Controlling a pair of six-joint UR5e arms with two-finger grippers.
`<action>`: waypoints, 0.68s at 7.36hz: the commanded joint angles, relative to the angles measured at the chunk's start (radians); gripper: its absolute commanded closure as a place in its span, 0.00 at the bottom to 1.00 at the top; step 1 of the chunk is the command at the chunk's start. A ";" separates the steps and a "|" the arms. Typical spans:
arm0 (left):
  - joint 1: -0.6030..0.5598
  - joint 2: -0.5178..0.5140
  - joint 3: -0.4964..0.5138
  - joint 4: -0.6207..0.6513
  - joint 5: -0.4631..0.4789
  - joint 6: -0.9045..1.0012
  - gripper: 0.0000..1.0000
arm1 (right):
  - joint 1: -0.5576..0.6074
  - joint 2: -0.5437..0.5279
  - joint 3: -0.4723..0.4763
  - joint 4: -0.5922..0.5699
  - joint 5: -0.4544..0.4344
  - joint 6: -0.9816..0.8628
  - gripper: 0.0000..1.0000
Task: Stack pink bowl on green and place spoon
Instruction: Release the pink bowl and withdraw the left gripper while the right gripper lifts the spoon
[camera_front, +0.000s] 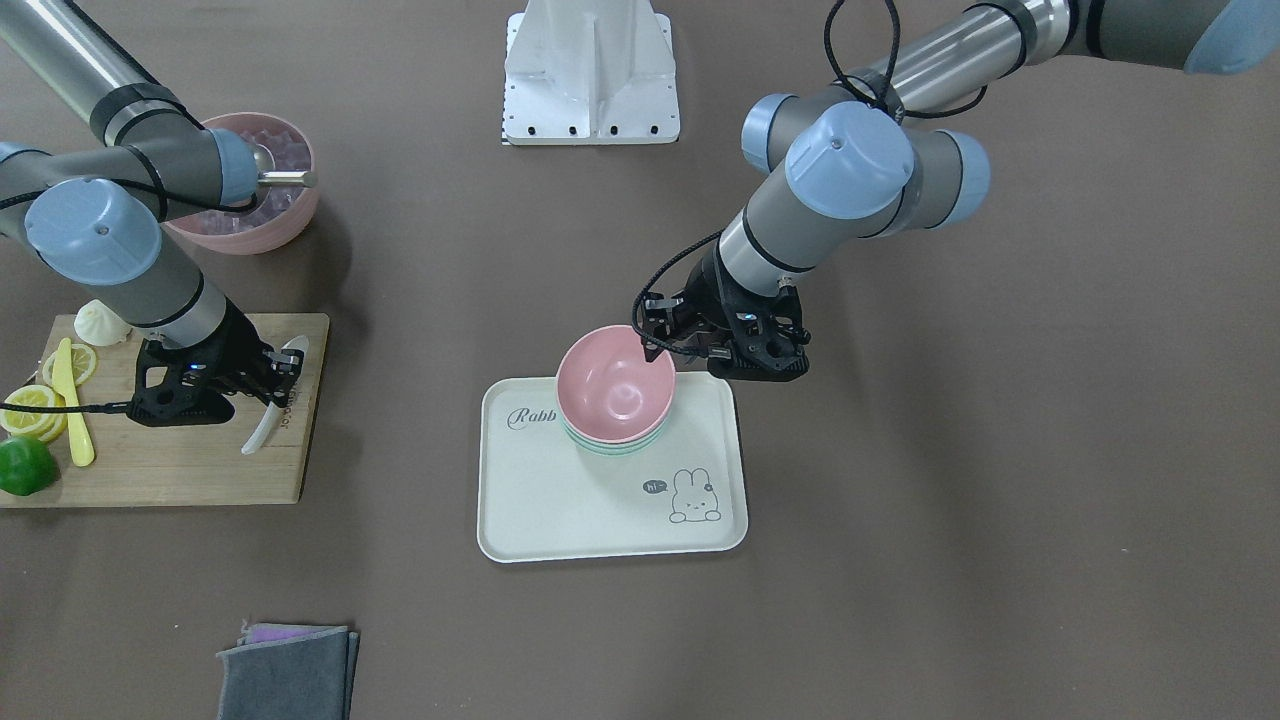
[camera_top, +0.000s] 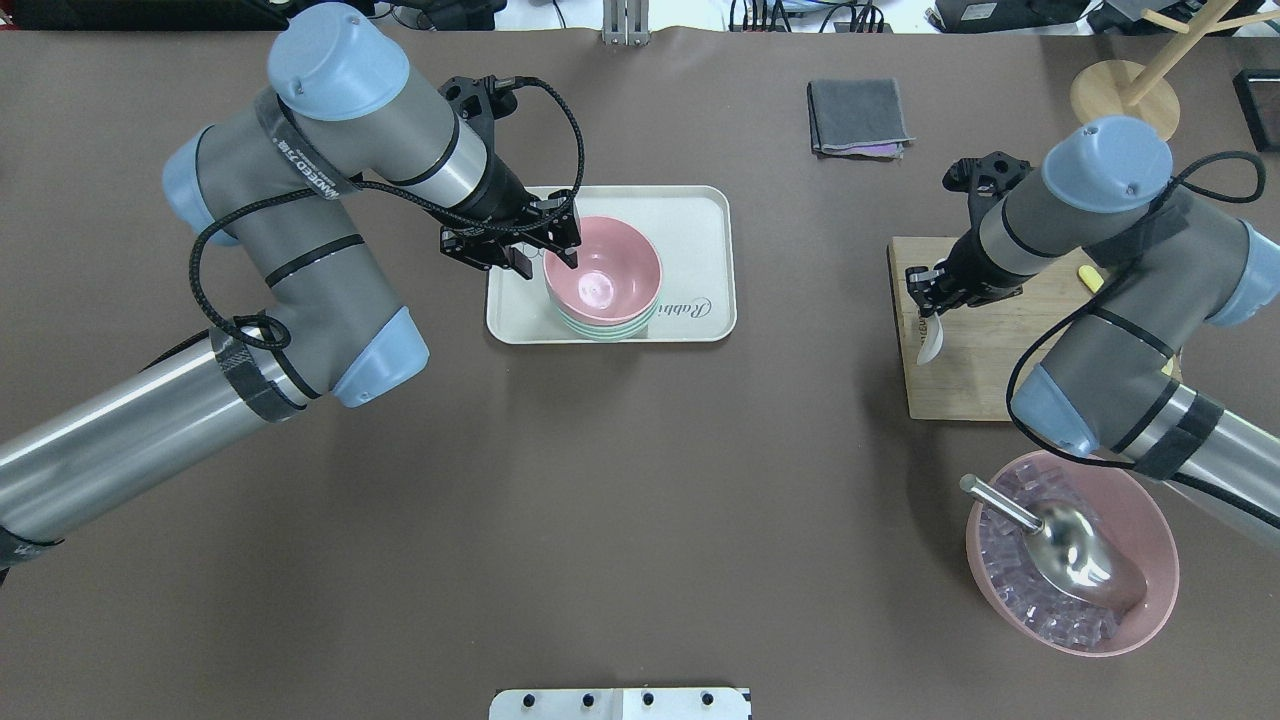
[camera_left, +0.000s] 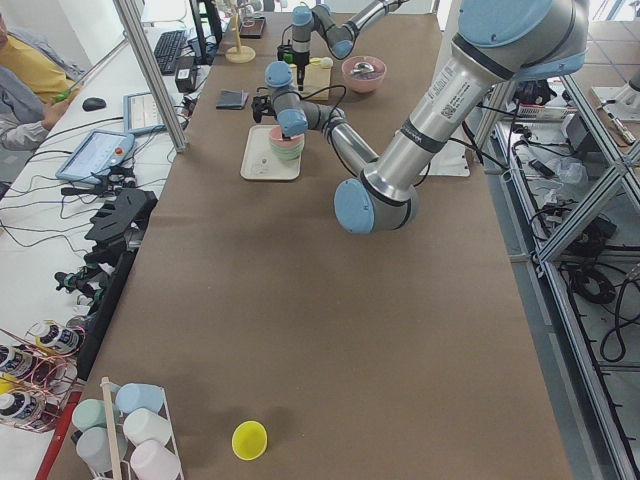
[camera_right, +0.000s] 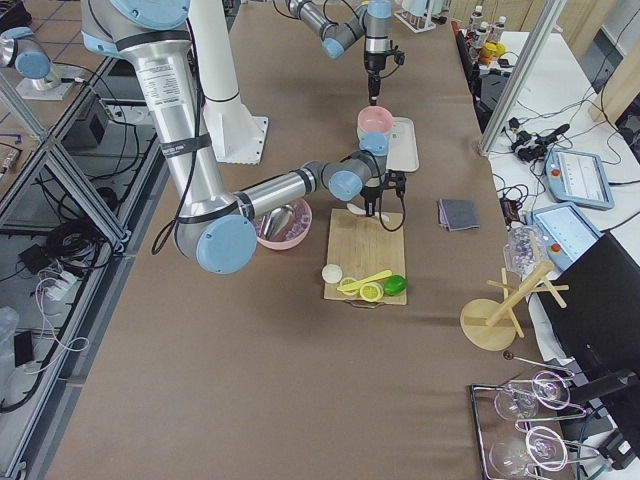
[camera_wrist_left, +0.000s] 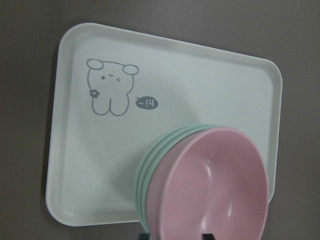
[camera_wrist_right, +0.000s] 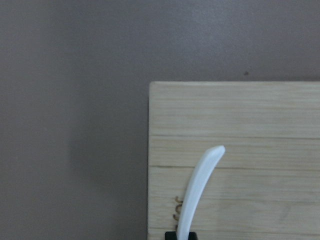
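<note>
Left hand (camera_top: 547, 264) stands well parted astride the pink bowl (camera_top: 605, 280) at its 9 o'clock rim, one finger inside and one outside. The bowl sits nested in the green bowls (camera_top: 600, 332) on the rabbit tray (camera_top: 700, 215). Toward 3 o'clock, right hand (camera_top: 925, 305) is clamped on the white spoon (camera_top: 931, 345), at the 9 o'clock edge of the wooden cutting board (camera_top: 960, 385).

"Rabb" lettering on tray (camera_front: 560, 510), "hi~" in its speech bubble (camera_front: 655, 487)
</note>
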 joint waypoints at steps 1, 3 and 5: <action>-0.016 0.188 -0.208 -0.011 0.000 -0.003 0.02 | 0.030 0.144 0.031 -0.180 0.035 0.052 1.00; -0.131 0.302 -0.260 -0.008 -0.094 0.092 0.02 | 0.005 0.290 0.041 -0.229 0.038 0.289 1.00; -0.215 0.512 -0.349 -0.011 -0.157 0.308 0.02 | -0.108 0.418 0.021 -0.226 -0.011 0.518 1.00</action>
